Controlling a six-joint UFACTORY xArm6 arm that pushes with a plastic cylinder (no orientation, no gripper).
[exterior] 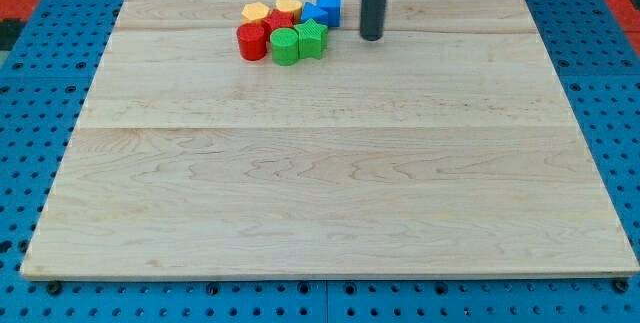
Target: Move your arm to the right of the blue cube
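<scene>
A cluster of blocks sits near the view's top on the wooden board (330, 193) — from the left, a red cylinder (251, 41), a yellow block (255, 12), a green cylinder (285, 47), another yellow block (288, 6), a green block (312, 38), then the blue cube (328, 7). My tip (371, 37) stands just right of the blue cube, apart from it — a bare rod with no jaws.
</scene>
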